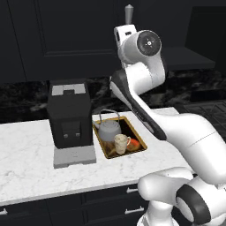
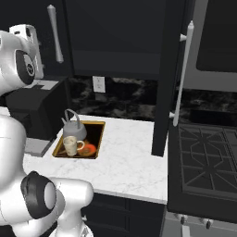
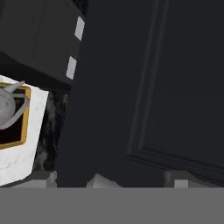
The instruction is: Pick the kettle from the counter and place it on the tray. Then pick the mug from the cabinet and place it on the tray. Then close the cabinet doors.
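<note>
- The kettle [image 1: 109, 131] already sits on the tray [image 1: 138, 137], at the tray's back end nearest the wall; you can see its thin arched handle standing up over the rounded grey body.
- The mug [image 1: 121, 143] is on the tray too, just in front of the kettle and close beside it, upright, with the orange-red picture showing next to it.
- The tray lies flat on the counter [image 1: 26, 154], just to the right of the big black coffee machine [image 1: 69, 115] as you look from the left base view.
- In the right base view you find the same group: kettle [image 2: 74, 129] behind, mug [image 2: 71, 146] in front, both inside the tray's gold-brown rim [image 2: 78, 157].
- The right cabinet door [image 2: 165, 78] stands swung out over the counter, edge-on to that camera, its long silver handle [image 2: 183, 74] running down its front edge.
- The left cabinet door [image 2: 88, 32] looks flat against the cabinet, with its silver handle [image 2: 55, 33] near your arm's upper joints.
- Your arm is raised high toward the cabinet [image 1: 66, 39], with the wrist up by a door handle [image 1: 129, 14].
- In the hand view you look close along a black panelled door face [image 3: 144, 87]; the kettle's edge [image 3: 6, 107] and a corner of the tray [image 3: 24, 116] show far off at the left.
- The gripper's jaws cannot be made out clearly in these views, so you cannot tell from them whether it is spread or pressed together; nothing appears held.
</note>
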